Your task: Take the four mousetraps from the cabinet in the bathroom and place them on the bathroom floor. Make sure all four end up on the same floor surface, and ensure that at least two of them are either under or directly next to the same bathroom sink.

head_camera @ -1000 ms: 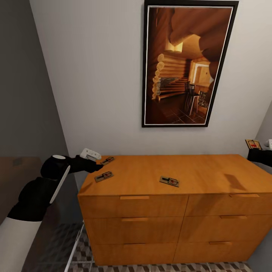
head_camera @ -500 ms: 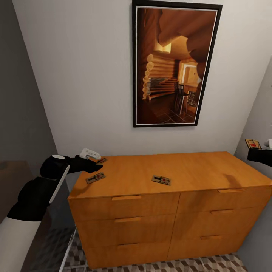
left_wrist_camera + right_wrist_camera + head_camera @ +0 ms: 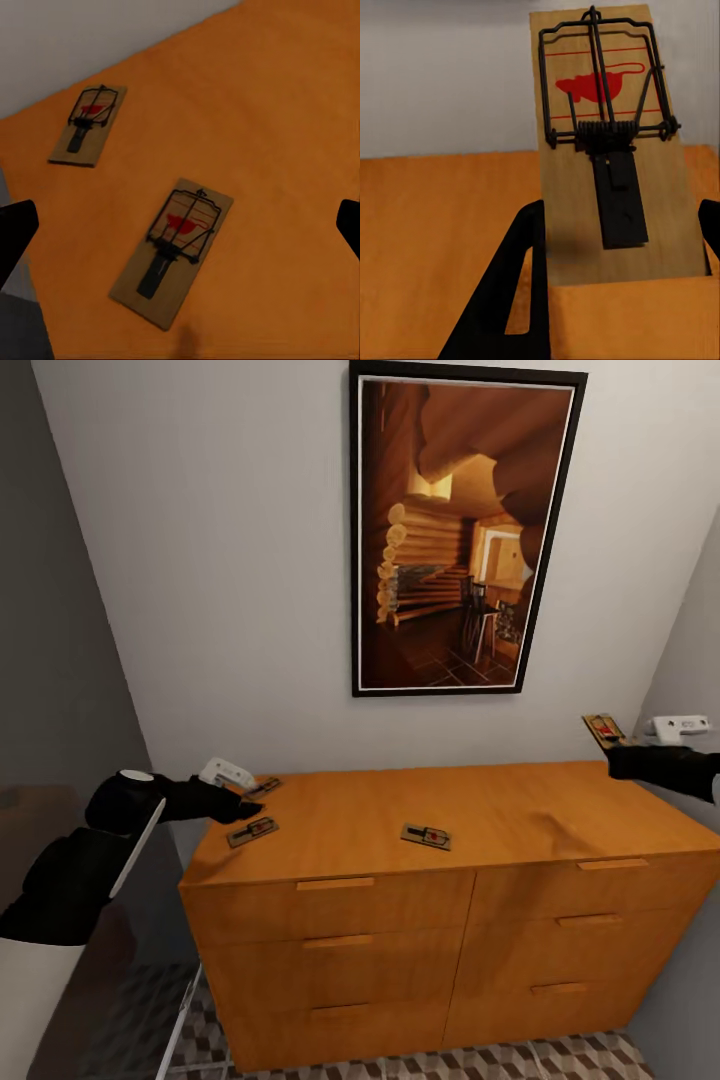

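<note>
You had the right gripper [image 3: 612, 752] pinched on one mousetrap [image 3: 607, 142], held up in the air over the right part of the cabinet [image 3: 400, 920], near the wall. In the right wrist view the board stood between the black fingers [image 3: 510, 292] with its wire bar and red print facing the camera, its lower end visible in the grip.

Your left gripper [image 3: 245, 810] hung over the cabinet's left end with its fingers spread wide and nothing between them. Two traps lay just under it: the nearer trap [image 3: 174, 250] almost centred between the fingertips, and the far trap [image 3: 88, 124] closer to the wall. A third loose trap [image 3: 426, 836] lay flat near the middle of the top, well apart from both arms.

The tiled floor [image 3: 560, 1055] showed at the foot of the cabinet (the sink was nowhere in these pictures), so by my reading one trap was in hand and three were left to collect.

The risks looked like these. The board in your right hand seemed held by one end, so a quick swing or a knock against the wall could twist it loose. On the left, the traps were thin and flat against the wood; closing from too high would miss, and a skewed approach could push the nearer one off the edge.
</note>
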{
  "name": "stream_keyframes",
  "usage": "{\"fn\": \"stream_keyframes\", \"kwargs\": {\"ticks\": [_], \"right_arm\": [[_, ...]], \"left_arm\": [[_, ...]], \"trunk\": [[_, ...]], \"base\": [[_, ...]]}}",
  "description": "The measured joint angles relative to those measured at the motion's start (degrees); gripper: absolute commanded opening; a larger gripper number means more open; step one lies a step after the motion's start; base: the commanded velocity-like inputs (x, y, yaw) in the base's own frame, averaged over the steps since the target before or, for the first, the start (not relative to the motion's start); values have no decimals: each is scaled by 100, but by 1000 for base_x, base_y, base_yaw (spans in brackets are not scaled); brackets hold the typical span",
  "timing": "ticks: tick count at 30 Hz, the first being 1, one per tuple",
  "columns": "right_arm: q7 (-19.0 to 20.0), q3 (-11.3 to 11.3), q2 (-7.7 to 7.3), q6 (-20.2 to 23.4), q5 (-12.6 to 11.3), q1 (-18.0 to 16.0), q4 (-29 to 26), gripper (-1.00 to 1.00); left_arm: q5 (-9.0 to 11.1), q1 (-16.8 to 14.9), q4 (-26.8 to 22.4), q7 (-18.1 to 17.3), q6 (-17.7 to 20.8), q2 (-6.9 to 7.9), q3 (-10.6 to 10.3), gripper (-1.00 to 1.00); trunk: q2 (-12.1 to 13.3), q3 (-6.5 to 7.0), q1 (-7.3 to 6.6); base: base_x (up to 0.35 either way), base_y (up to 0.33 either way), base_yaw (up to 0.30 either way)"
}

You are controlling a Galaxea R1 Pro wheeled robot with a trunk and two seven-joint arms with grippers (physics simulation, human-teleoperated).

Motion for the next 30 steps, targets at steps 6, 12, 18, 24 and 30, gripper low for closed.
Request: {"fn": "stream_keyframes", "kwargs": {"ticks": [6,12,18,24,30], "right_arm": [[422,144,6,-3,78,0,-11,-100],[478,160,1,-3,116,0,-7,-100],[484,167,-1,-3,125,0,-8,-100],[484,168,-8,-3,135,0,-14,-100],[485,164,-10,-6,137,1,-14,-100]], "left_arm": [[14,1,71,-385,-9,210,8,100],[-69,1,69,-1008,4,306,11,100],[-50,2,49,-1125,49,278,16,100],[-57,1,46,-1136,56,266,31,100],[-41,1,66,-1137,48,244,1,100]], "trunk": [[0,0,0],[0,0,0],[0,0,0],[0,0,0],[0,0,-2]], "base": [[0,0,0],[0,0,0],[0,0,0],[9,14,0],[137,193,0]]}}
